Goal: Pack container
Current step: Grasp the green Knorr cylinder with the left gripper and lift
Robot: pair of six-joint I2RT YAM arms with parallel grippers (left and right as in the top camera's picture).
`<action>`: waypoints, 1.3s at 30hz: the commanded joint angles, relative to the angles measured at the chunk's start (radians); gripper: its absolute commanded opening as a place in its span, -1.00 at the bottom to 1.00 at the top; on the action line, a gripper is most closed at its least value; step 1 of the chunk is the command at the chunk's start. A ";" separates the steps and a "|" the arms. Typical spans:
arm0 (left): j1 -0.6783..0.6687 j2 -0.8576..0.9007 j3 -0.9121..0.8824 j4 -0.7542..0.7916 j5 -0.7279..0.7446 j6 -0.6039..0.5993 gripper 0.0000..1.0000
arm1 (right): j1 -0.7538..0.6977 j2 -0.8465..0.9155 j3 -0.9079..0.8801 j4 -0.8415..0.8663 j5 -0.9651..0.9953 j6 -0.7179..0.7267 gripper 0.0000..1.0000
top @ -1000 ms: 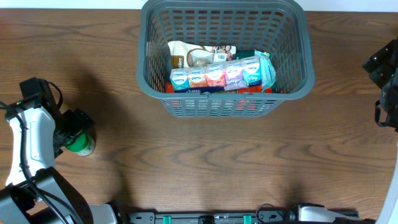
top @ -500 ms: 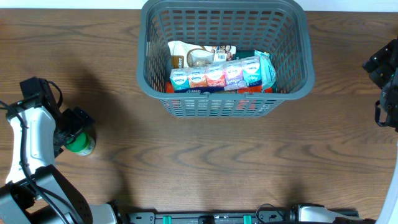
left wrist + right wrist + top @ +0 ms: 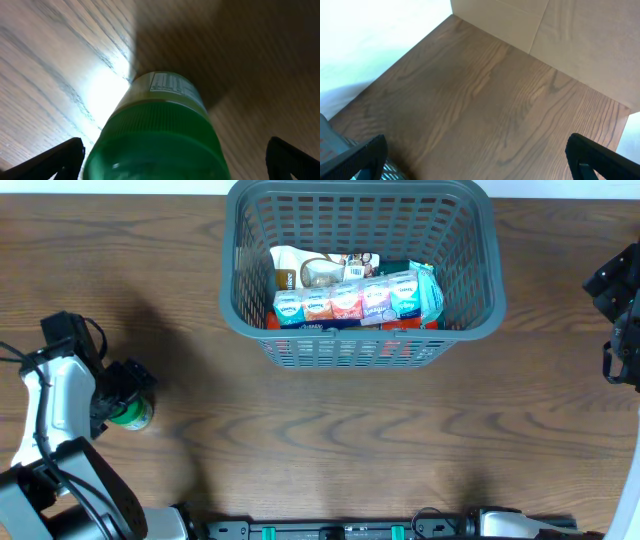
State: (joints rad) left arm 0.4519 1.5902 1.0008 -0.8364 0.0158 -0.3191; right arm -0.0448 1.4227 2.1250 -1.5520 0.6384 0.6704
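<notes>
Overhead view: the left gripper (image 3: 128,388), jaws wide and straddling the unclasped green bottle (image 3: 132,414), is the nearer arm, with the part-filled container (image 3: 350,350) well apart toward the table's far centre; the right gripper (image 3: 480,161) hangs open, empty.

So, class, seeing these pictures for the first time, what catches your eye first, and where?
The grey container at the far middle of the table, holding a row of colourful snack packets. Next, a green bottle standing at the left edge, between the open fingers of the left gripper.
</notes>
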 commanded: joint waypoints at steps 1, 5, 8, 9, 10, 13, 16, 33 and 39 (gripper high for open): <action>0.006 0.048 -0.029 0.010 -0.012 -0.019 0.97 | -0.008 -0.003 0.000 -0.005 0.008 0.013 0.98; 0.006 0.093 -0.031 0.027 -0.012 -0.015 0.97 | -0.008 -0.003 0.000 -0.005 0.007 0.013 0.99; 0.006 0.117 -0.031 0.043 -0.012 -0.014 0.97 | -0.008 -0.003 0.000 -0.005 0.007 0.013 0.99; 0.006 0.122 -0.031 0.047 -0.012 -0.014 0.97 | -0.008 -0.003 0.000 -0.005 0.007 0.013 0.98; 0.006 0.126 -0.031 0.050 -0.012 -0.015 0.97 | -0.008 -0.003 0.000 -0.005 0.007 0.013 0.98; 0.006 0.129 -0.031 0.061 -0.012 -0.015 0.97 | -0.008 -0.003 0.000 -0.005 0.007 0.013 0.99; 0.006 0.129 -0.031 0.075 -0.012 -0.015 0.98 | -0.008 -0.003 0.000 -0.005 0.007 0.013 0.99; 0.006 0.126 -0.019 0.073 0.006 0.015 -0.89 | -0.008 -0.003 0.000 -0.005 0.007 0.013 0.99; 0.006 0.048 0.076 0.025 0.156 0.058 -0.89 | -0.008 -0.003 0.000 -0.005 0.007 0.013 0.98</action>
State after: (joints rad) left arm 0.4519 1.7050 0.9955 -0.8066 0.0658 -0.3046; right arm -0.0448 1.4227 2.1250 -1.5524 0.6384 0.6704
